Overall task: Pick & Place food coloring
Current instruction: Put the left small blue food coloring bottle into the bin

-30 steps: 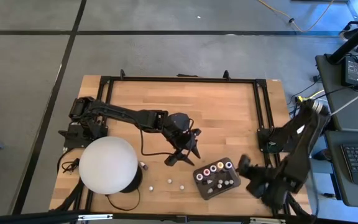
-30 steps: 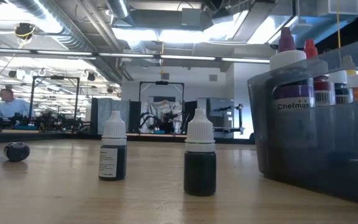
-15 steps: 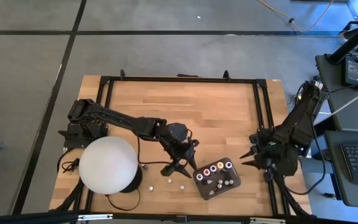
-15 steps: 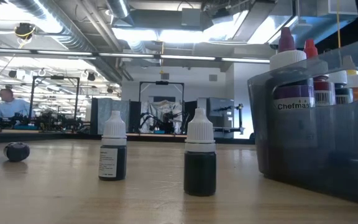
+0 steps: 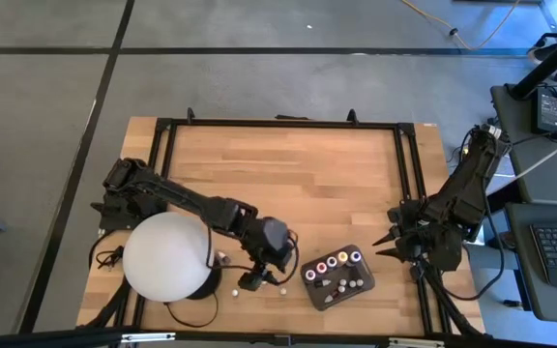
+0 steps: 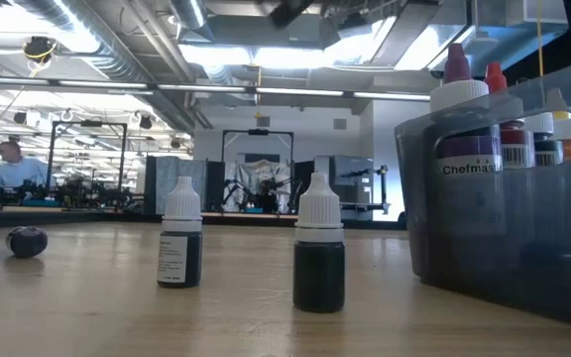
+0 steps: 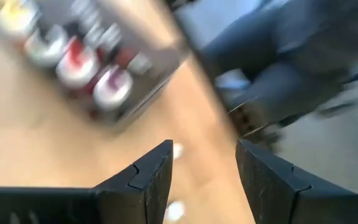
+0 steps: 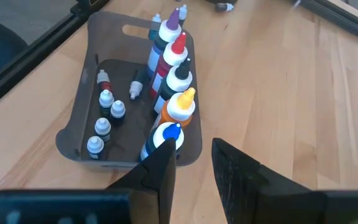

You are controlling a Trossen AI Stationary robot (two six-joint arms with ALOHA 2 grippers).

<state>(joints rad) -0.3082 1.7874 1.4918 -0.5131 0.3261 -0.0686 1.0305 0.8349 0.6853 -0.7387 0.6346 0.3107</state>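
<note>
Small white-capped food coloring bottles stand loose on the wood near the table's front edge (image 5: pixel 281 288), two of them upright in the low view (image 6: pixel 180 246) (image 6: pixel 318 258). More bottles, with purple, red, dark, orange and blue tops (image 8: pixel 174 93), stand in the dark grey tray (image 5: pixel 335 277). My left gripper (image 5: pixel 257 280) hangs open just above the loose bottles, left of the tray. Two white caps show ahead of its fingers. My right gripper (image 5: pixel 390 246) waits at the table's right side, its fingers a narrow gap apart with nothing between them.
A big white dome (image 5: pixel 167 254) stands at the near left corner, close to my left arm. A black frame (image 5: pixel 278 123) runs round the table. A small dark thing (image 6: pixel 26 241) lies on the wood at the left of the low view. The table's far half is bare wood.
My left gripper has gone toward the table's near edge and down, rolling as it went, and now hangs over the loose bottles. My right arm has drawn back from the near right corner toward the right edge and rolled, then kept still. The bottles have not moved.
</note>
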